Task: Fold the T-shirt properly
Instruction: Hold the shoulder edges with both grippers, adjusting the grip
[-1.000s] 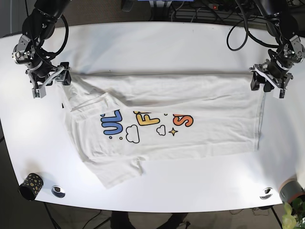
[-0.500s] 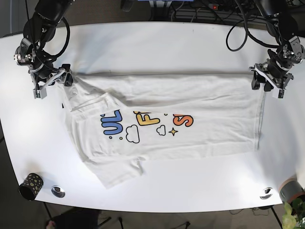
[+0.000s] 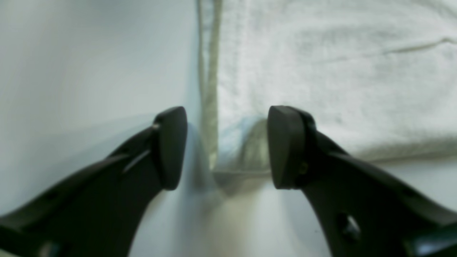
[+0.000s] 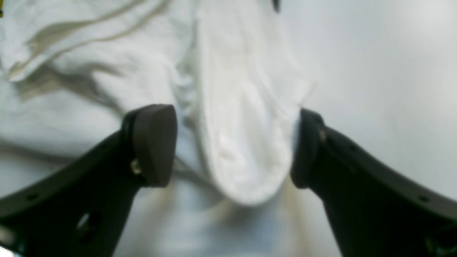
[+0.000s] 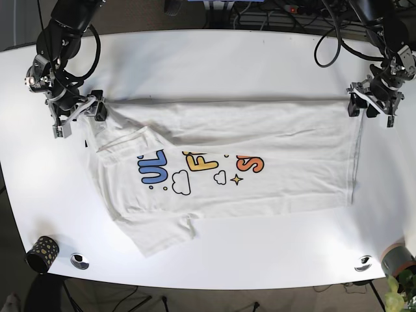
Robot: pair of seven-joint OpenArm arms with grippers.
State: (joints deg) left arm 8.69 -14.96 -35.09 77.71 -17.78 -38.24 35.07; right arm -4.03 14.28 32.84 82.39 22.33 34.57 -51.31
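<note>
A white T-shirt with a colourful print lies flat on the white table, its top edge a long straight fold. My left gripper sits at the shirt's far right top corner. In the left wrist view this gripper is open, its dark fingers straddling the hemmed corner of the shirt. At the shirt's left top corner is my right gripper. The right wrist view shows this gripper open with a rounded fold of the shirt's cloth between its fingers.
A speckled black cup and a metal disc sit at the front left. Another disc, a grey cup and a plant are at the front right. Cables run behind the table.
My left gripper has shifted slightly toward the table's back at the shirt's right corner. My right gripper has moved a little inward onto the left corner. The shirt lies as before.
</note>
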